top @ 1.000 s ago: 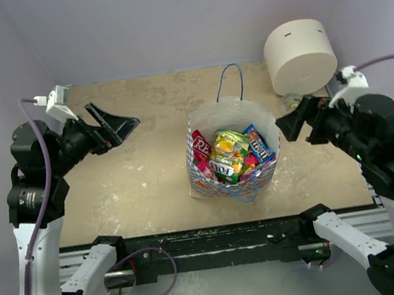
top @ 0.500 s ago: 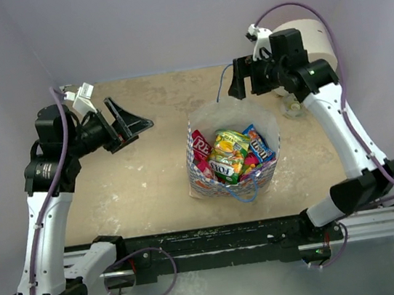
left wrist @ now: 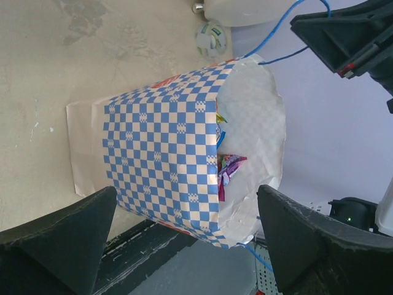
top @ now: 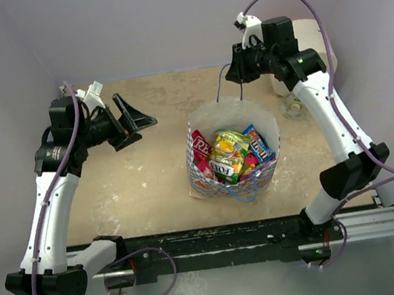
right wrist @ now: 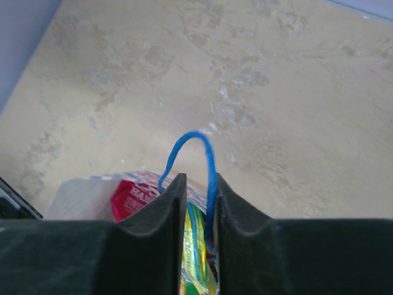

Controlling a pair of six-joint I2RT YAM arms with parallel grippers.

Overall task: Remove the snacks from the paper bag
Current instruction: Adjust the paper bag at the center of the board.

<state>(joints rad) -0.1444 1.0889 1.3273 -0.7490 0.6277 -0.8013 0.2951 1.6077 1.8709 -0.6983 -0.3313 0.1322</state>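
The paper bag stands upright in the middle of the table, blue-and-white checked outside, white inside. Snacks fill it, in red, yellow-green, blue and pink; a red packet shows under the right wrist. My right gripper hangs over the bag's far rim. Its jaws are nearly closed around the upright blue cord handle, which lies against one finger with a narrow gap left. My left gripper is wide open in the air left of the bag, holding nothing.
A large white cylinder stands at the back right, with a small round object beside it. The black rail runs along the near edge. Purple walls close in the sides and back.
The right arm swung from the right side to the bag's far rim, and its jaws narrowed around the cord handle. The left arm sank and edged toward the bag, still open.
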